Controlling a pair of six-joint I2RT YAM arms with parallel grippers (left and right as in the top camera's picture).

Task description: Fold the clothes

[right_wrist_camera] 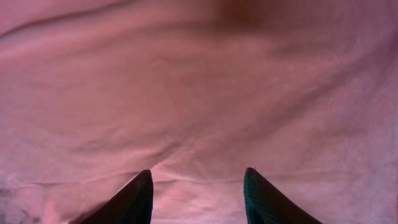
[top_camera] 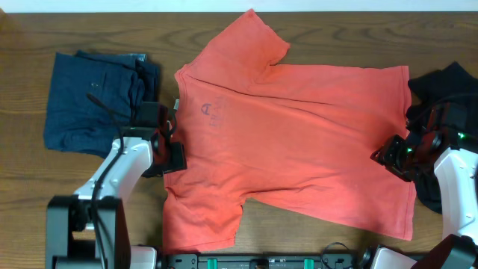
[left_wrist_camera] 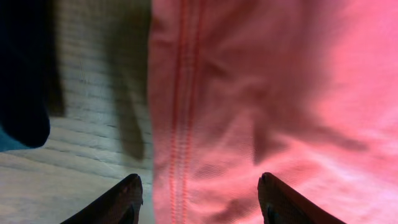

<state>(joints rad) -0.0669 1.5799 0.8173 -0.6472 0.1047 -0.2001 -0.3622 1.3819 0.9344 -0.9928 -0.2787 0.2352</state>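
The clothes lie on the wooden table (top_camera: 45, 30). A coral-red T-shirt (top_camera: 291, 134) is spread flat, collar to the left and hem to the right. My left gripper (top_camera: 173, 153) stands open at the shirt's left edge. In the left wrist view its jaws (left_wrist_camera: 198, 183) straddle a stitched seam of the shirt (left_wrist_camera: 280, 93), one finger over bare table. My right gripper (top_camera: 385, 158) is open over the hem end. Its fingers (right_wrist_camera: 198, 177) stand apart above smooth shirt cloth (right_wrist_camera: 199, 81), with nothing pinched.
A folded dark navy garment (top_camera: 97, 101) lies at the left, close to my left arm, and shows again as the navy garment (left_wrist_camera: 22, 74) in the left wrist view. A black garment (top_camera: 441, 90) is bunched at the right edge, under my right arm.
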